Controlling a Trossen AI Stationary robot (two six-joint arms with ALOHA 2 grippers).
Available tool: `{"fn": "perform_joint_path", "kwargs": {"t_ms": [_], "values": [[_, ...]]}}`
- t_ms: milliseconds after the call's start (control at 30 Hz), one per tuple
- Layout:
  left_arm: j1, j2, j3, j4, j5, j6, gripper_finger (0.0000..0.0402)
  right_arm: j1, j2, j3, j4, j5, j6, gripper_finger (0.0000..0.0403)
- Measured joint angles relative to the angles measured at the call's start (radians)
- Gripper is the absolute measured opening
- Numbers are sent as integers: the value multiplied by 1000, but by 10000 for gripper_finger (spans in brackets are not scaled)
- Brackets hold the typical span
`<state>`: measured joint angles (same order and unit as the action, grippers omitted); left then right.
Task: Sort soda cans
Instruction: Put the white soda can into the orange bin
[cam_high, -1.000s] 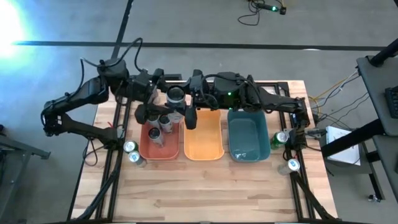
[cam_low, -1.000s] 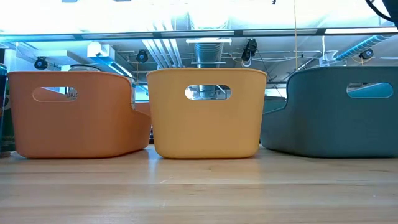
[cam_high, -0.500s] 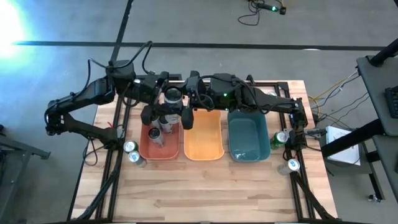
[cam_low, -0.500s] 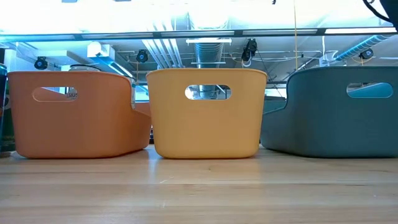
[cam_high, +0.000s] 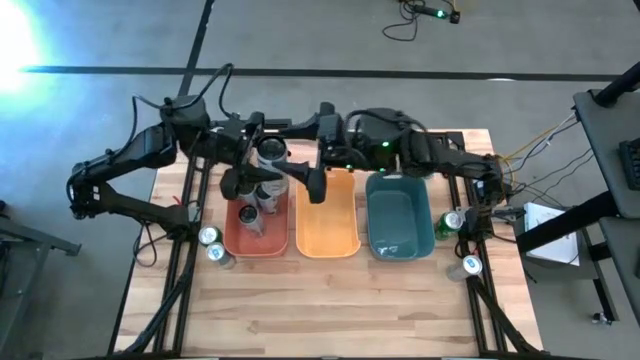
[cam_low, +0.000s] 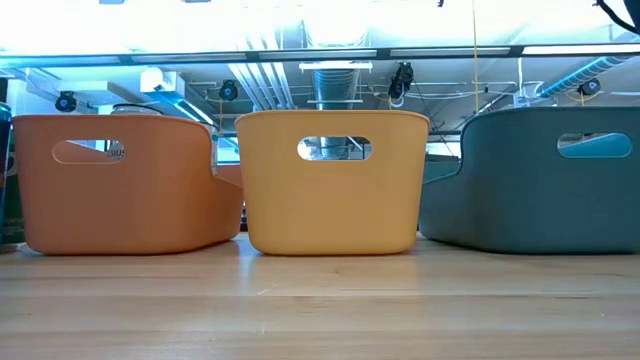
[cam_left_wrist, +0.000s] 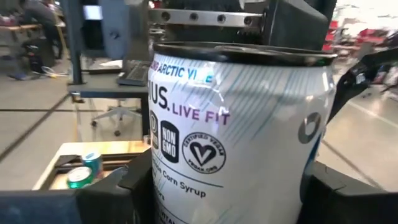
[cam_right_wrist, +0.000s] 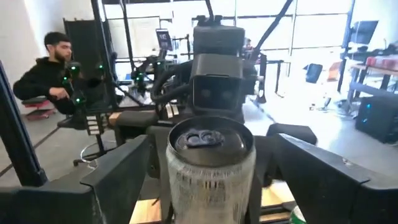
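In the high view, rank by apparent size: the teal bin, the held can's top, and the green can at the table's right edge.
1. teal bin, clearly largest.
2. Held can's top and green can: look about alike; the held can sits higher, nearer the camera, so unranked.

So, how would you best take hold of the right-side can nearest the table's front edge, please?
Probably grip the can around its side wall, coming down from straight above. It stands upright with its silver top facing up, and it sits apart from the teal bin, so fingers should fit on either side.
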<state>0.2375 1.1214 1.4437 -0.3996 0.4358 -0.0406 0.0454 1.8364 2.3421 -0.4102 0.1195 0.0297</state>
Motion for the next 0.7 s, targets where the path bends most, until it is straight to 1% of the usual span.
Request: {"fn": "perform_joint_path", "kwargs": {"t_ms": [133, 267, 333, 400, 467, 533, 633, 700], "values": [[-3, -42, -29, -15, -33, 25, 228, 25, -4, 0, -2, 71, -27, 341], [-3, -106, -142, 74, -71, -4, 228, 50, 5, 0, 0, 113, -31, 334], [-3, -145, -220, 167, -94, -46, 228, 66, 10, -2, -25, 136, -30, 330], [-3, -184, -296, 305, -99, -107, 228, 83, 23, -3, -79, 180, -13, 326], [-2, -218, -359, 418, -109, -165, 228, 98, 27, -7, -164, 231, 30, 321], [-2, -241, -405, 519, -127, -215, 228, 103, 28, -21, -222, 260, 90, 317], [-4, -246, -456, 633, -133, -287, 228, 101, 25, -61, -242, 269, 168, 312], [-12, -232, -473, 688, -130, -333, 228, 98, 26, -82, -243, 256, 187, 311]]}}
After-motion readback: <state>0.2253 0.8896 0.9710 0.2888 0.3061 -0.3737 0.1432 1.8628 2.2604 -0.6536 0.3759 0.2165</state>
